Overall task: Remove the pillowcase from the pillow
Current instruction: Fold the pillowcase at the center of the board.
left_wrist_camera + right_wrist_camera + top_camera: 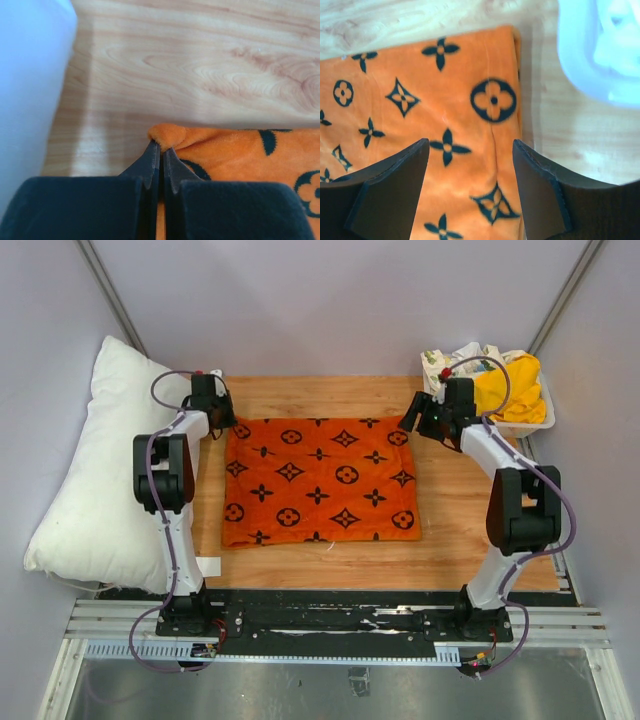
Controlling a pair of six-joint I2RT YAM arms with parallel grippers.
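Pillowcase (320,482) corner's pinched in the left jaws, right jaws gape over it; only left wrist view shows the pinch.

A light wooden table (455,530) carries the orange pillowcase (320,480), spread flat at its middle. The white pillow (95,480) lies along the left edge, and a white bin (530,424) of cloths (508,388) sits at the far right corner

pillowcase (320,480) flat on table (460,530), pillow (95,480) at its left, bin (522,426) behind right
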